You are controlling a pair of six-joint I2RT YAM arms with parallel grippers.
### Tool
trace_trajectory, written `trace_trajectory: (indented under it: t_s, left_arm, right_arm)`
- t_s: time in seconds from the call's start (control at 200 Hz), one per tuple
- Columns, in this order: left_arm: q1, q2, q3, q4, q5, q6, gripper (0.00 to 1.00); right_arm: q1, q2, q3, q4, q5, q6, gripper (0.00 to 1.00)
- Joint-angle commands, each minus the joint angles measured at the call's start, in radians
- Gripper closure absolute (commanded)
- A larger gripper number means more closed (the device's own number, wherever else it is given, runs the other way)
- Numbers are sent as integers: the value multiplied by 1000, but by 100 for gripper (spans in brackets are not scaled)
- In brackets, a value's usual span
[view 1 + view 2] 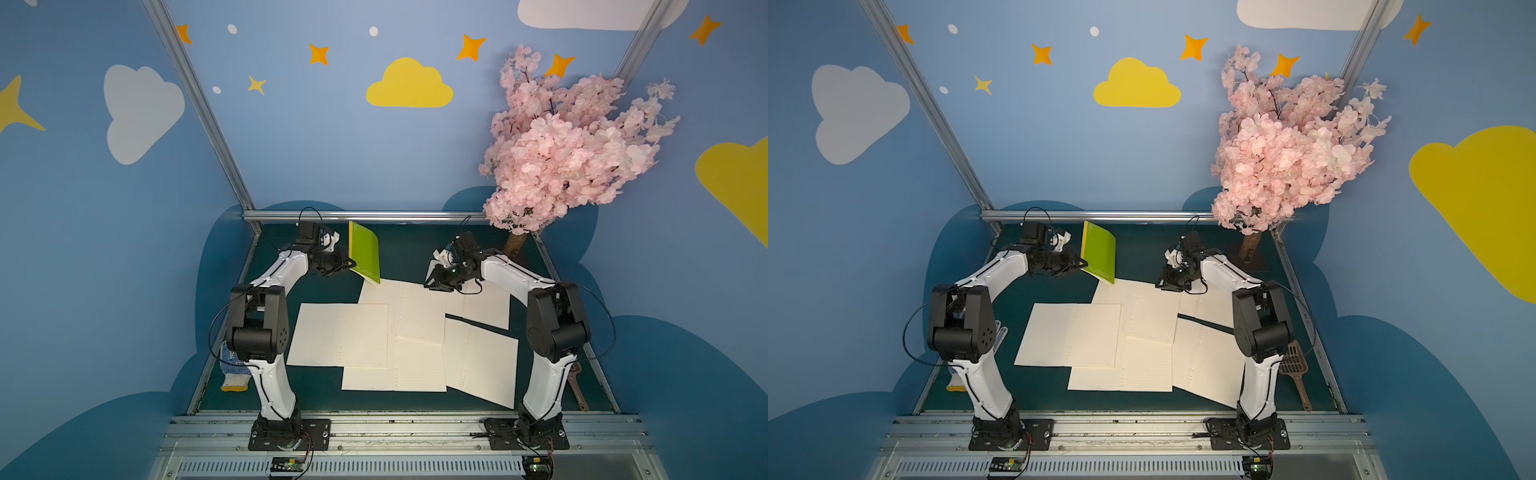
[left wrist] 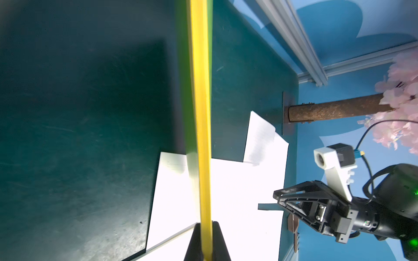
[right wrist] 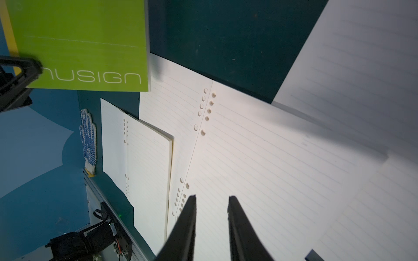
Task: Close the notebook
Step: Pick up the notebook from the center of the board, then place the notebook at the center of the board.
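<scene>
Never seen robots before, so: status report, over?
Left tool shut on green notebook, held upright. Right tool open, empty, above paper sheets. Sheets partly beneath notebook.

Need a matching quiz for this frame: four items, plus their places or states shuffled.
Items:
1. notebook
2. glove
3. scoop
4. right end effector

States:
A. open, over loose pages
B. gripped by left end effector, raised on edge
C. beside right arm
D. beside left arm

Pairs: 1-B, 2-D, 3-C, 4-A
</scene>
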Motion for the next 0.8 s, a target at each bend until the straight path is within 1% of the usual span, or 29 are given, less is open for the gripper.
trace_trajectory:
  t_s: [0.0,0.155,0.265,0.611,0.796]
  left_arm:
    - [33,-35,40,-57,41,63,97]
    - [86,-33,46,-80,36,93,97]
    - [124,-14,73,-130,35,134,97]
    - [226,108,229,-305,10,274,97]
    - [277,171,299,-349,47,305,96]
  right_arm:
    - [-3,-42,-22,-14,1,-10,73]
    - [-5,-49,-29,-14,2,-16,73]
    - [-6,-52,-31,-17,3,-16,73]
    - [-5,-69,-40,-36,7,-24,73]
    - [-6,-87,-56,-40,10,-28,73]
